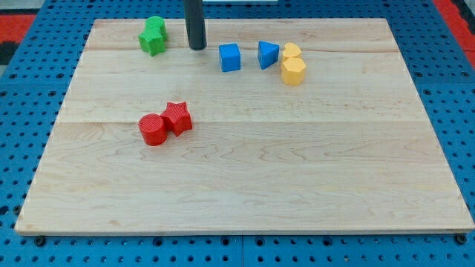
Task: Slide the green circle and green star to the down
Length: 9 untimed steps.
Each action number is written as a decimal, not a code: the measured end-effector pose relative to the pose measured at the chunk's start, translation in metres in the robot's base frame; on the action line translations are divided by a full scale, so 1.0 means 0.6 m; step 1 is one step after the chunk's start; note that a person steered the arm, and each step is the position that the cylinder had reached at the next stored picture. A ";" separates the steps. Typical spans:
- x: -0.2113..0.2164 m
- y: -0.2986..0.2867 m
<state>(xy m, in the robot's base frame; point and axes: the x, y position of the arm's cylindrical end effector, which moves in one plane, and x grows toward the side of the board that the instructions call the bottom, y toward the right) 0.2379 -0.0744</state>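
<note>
Green star (pixel 154 35): far top of counter (pixel 245 185), just left of tip (pixel 197 47), apart from it. Green circle: apparently tucked behind the star, hard to separate.
Red cylinder (pixel 153 130), red star (pixel 178 117): touching, well below green star, in the downward path; collision likely.
Blue cube (pixel 230 57), blue triangle (pixel 268 54), yellow pair (pixel 292 65): right of green star.
Claw: none fitted; bare rod only.
Risk: off-centre push splits the greens.
</note>
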 end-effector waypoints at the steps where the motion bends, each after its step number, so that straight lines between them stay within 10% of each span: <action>1: -0.077 -0.027; 4: -0.077 -0.249; 9: 0.016 -0.188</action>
